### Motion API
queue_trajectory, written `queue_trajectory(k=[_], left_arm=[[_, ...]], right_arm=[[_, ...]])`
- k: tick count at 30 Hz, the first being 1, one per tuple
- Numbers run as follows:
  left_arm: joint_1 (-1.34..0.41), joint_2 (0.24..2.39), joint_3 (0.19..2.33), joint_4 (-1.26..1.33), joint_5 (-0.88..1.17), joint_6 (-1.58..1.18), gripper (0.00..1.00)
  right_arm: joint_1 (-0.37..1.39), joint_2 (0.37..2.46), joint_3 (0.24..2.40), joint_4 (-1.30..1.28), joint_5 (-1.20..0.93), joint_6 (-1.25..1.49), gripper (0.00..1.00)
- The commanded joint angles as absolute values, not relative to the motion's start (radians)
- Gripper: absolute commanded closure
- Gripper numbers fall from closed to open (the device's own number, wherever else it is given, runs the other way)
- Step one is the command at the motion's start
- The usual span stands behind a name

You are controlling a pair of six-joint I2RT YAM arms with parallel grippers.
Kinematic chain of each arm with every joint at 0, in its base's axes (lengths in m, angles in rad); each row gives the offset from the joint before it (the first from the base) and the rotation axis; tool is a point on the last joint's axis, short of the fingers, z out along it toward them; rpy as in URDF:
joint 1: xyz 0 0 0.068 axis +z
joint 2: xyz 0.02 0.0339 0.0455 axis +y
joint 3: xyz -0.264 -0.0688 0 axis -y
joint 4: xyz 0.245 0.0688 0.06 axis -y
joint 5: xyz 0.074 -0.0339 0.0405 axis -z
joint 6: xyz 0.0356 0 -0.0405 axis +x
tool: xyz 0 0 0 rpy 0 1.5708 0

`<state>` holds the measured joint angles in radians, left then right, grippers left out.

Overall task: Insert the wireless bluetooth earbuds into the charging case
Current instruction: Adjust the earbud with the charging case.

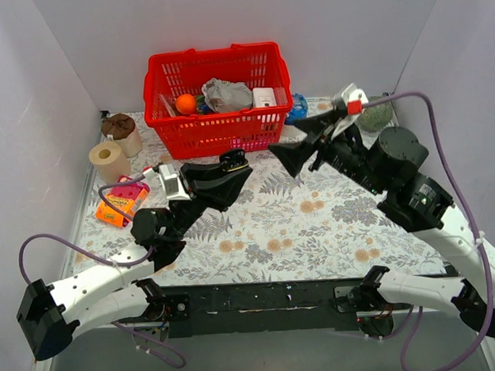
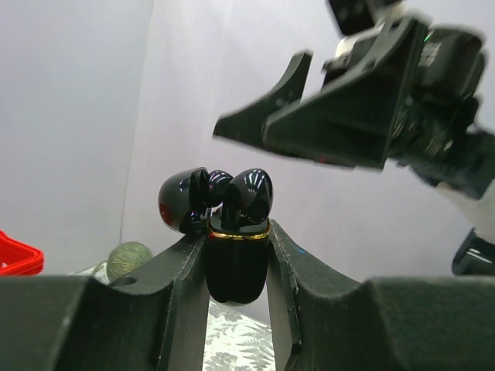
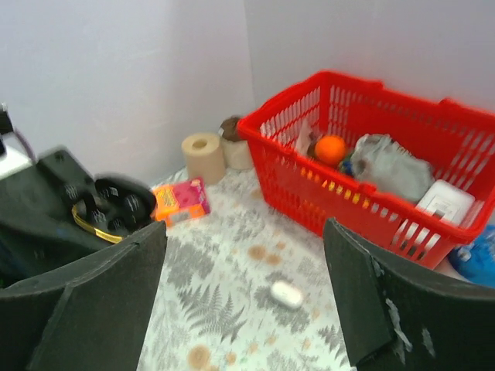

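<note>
- Left tool clenched on the open charging case — a slackened grip could drop it.
- Right tool spread, empty — a clumsy press could tip the earbuds out.

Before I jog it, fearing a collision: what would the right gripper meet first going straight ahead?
Likely the charging case held in the left gripper, just ahead; depth is unclear.

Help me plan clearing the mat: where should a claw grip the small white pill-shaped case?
Probably the white case across its short middle, from straight above: it lies flat on the mat, nothing beside it, and its rounded ends would likely slip.
</note>
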<state>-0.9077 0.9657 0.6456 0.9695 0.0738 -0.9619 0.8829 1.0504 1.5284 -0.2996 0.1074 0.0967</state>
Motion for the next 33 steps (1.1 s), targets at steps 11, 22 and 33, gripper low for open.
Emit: queue_trajectory(k=[11, 22, 33], left_arm=[[-0.907, 0.825, 0.546, 0.962, 0.123, -0.91, 1.0], [-0.907, 0.977, 0.65, 0.96, 0.045, -0.81, 1.0], [-0.907, 1.008, 0.667, 0.989, 0.095, -0.799, 1.0]], right_arm=[[0.933, 1.106, 1.65, -0.396, -0.083, 0.054, 0.12], [1.226, 1.224, 1.776, -0.571, 0.337, -0.051, 0.05], [1.235, 1.197, 1.669, -0.482, 0.523, -0.049, 0.02]])
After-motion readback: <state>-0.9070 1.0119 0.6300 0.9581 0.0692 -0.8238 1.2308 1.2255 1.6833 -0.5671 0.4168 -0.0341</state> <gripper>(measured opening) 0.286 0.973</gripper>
